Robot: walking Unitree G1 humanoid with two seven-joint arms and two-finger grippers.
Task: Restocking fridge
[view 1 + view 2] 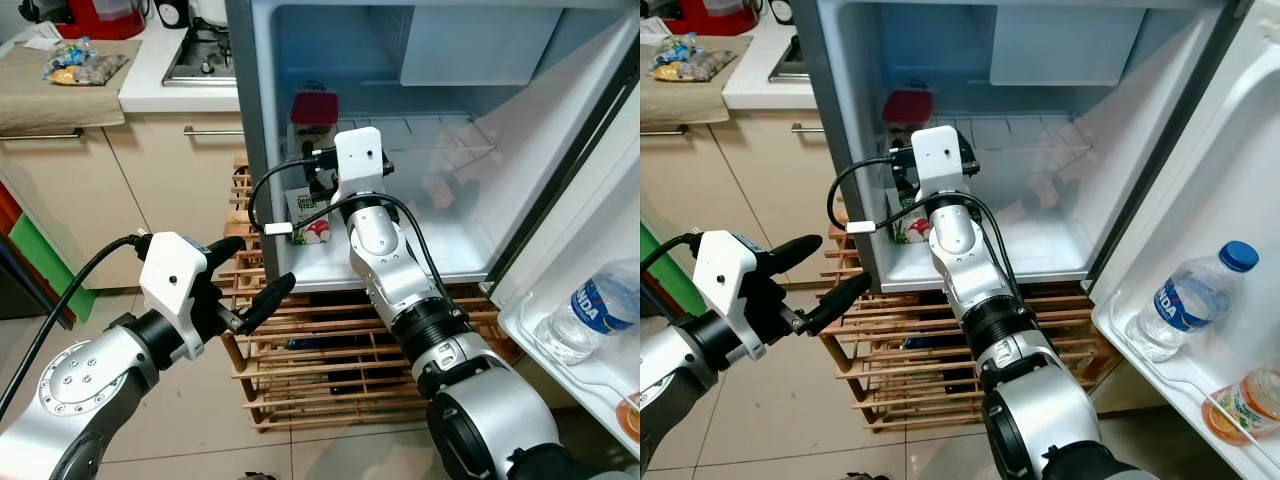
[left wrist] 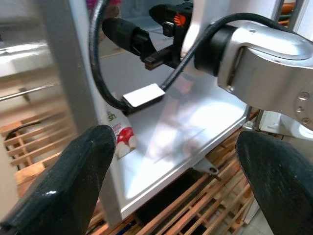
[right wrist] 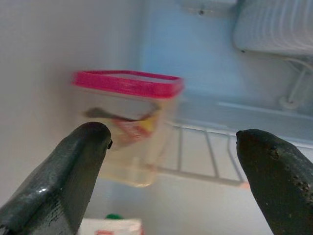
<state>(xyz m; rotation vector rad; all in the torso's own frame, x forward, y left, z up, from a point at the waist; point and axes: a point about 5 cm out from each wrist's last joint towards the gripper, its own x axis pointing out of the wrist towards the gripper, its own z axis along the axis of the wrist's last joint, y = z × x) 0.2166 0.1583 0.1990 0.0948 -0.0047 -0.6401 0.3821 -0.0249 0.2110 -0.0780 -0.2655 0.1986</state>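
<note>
Inside the open fridge (image 1: 560,150), the right gripper (image 3: 171,171) hangs with its fingers spread wide and grasping nothing, aimed at a clear tub with a pink lid (image 3: 128,125) that sits on the wire shelf (image 1: 430,135) against the left wall, well back from the fingertips. Below that shelf, a carton (image 1: 305,215) stands on the fridge floor by the left wall. Outside, the left gripper (image 1: 262,300) waits low beside the fridge edge, fingers parted and empty, in front of the wooden rack (image 1: 310,350). The likely trouble is the right arm's cable (image 1: 265,195) and wrist catching the shelf or the carton if it pulls back carelessly, tipping the carton over. A forward nudge could push the tub deeper or tilt it on the wires. The left gripper could also knock the fridge wall if raised blindly. On the door shelf (image 1: 1170,375), a water bottle (image 1: 1185,300) stands upright and could tip if the door is bumped.
</note>
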